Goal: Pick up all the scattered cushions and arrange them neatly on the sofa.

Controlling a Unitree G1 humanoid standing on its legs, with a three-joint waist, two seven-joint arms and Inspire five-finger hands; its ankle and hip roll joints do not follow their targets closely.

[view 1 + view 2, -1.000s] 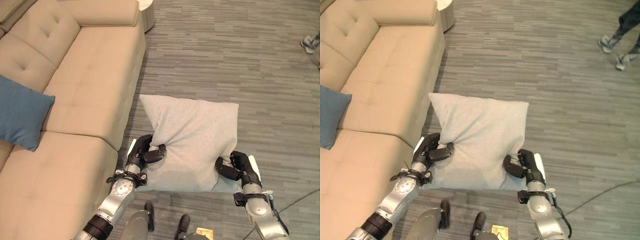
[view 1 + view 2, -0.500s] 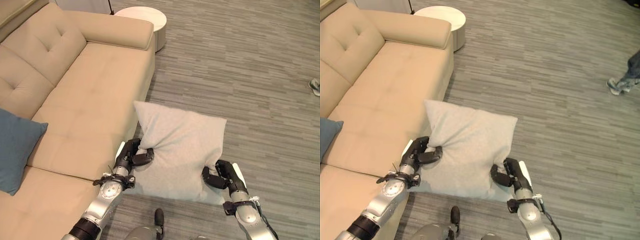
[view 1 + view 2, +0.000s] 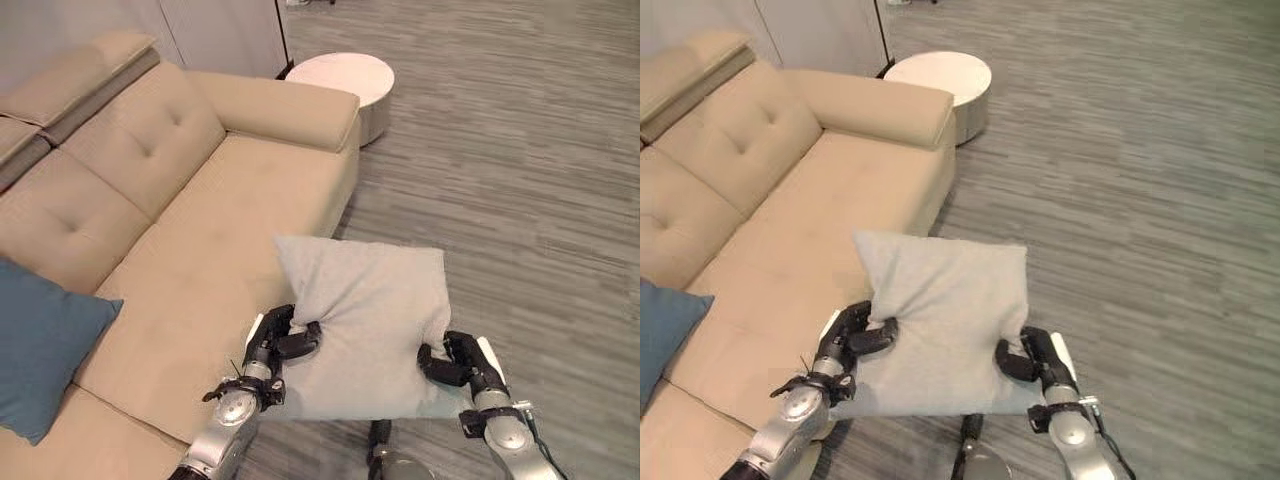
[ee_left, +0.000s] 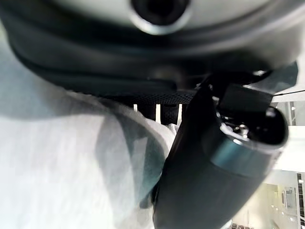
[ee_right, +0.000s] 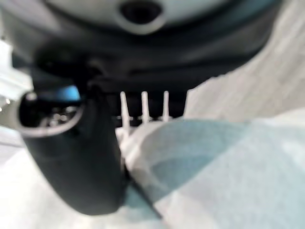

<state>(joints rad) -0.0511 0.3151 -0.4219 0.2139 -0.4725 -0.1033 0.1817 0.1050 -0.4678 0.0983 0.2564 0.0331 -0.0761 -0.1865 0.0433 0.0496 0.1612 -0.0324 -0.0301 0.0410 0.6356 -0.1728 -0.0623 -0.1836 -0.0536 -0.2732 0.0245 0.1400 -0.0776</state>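
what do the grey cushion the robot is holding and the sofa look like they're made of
Grey cushion: soft woven fabric, matte; it bunches where the left hand and right hand pinch it. Sofa: beige, smooth and tufted, probably leather-like or microfibre upholstery.

The grey cushion (image 3: pixel 365 325) partly hides the fingers of the left hand (image 3: pixel 275 343) & right hand (image 3: pixel 462 362) behind its folds, and beside it the blue cushion (image 3: pixel 45 358) and the beige sofa (image 3: pixel 190 260) are both cut off at the pic's edge.
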